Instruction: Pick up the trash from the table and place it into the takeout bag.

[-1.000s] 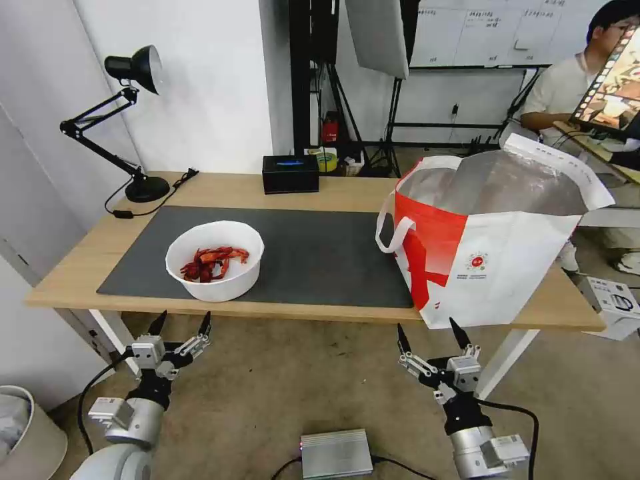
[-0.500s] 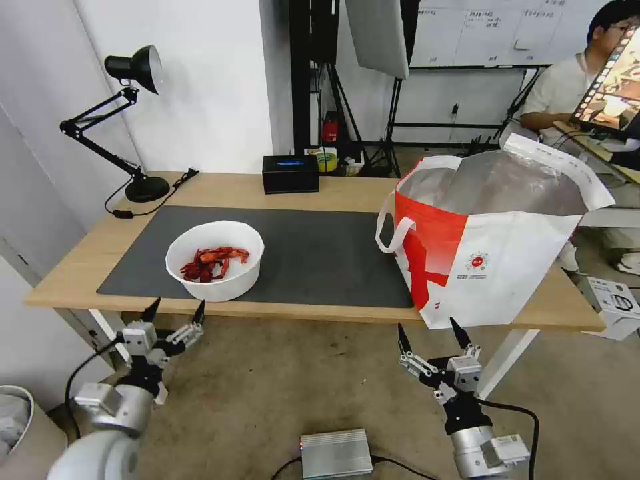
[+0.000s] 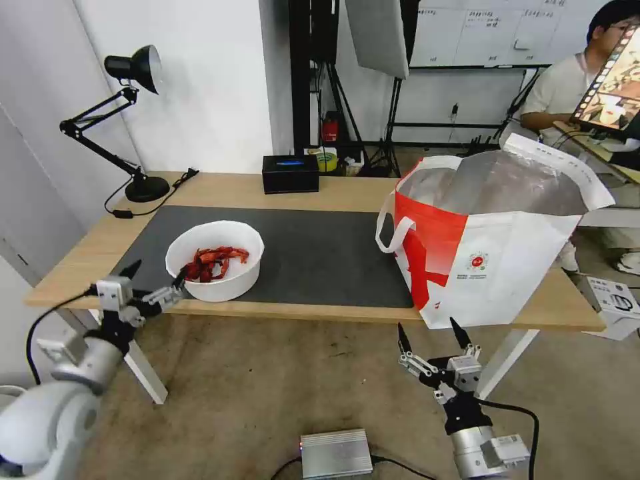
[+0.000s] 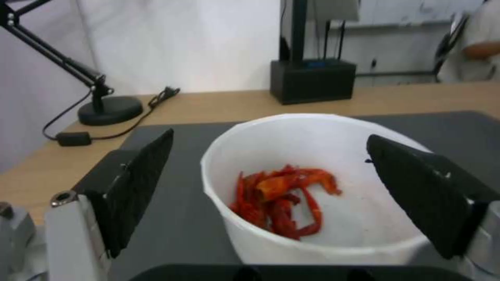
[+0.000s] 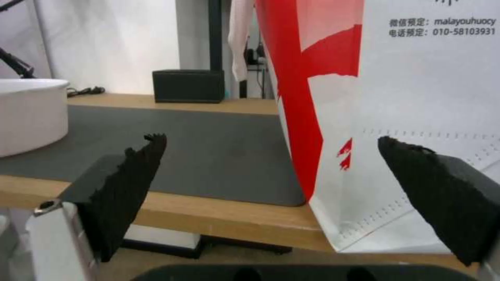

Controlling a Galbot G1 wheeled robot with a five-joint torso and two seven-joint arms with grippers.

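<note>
The left gripper (image 3: 157,279) has risen from in front of the table edge and swung out to the left since a second ago; it now sits well above tabletop height, just in front of the bowl (image 3: 215,260). Its fingers are spread wide and hold nothing. One fingertip (image 3: 180,275) overlaps the near left side of the bowl from the head camera, though I can't tell if it touches. From the left wrist, the left finger stands beside the bowl and the right one overlaps its right side, with red shells (image 4: 284,199) lying in the bottom.

The bowl has not moved: it stands on the dark mat (image 3: 313,253) towards the left of the table (image 3: 333,190). The bag (image 3: 493,247) stays upright on the right end of the table, mouth open, foil lining showing.

The right gripper (image 3: 432,339) hangs where it was, a little above tabletop height in front of the table's front edge and the bag, fingers wide apart and empty.
</note>
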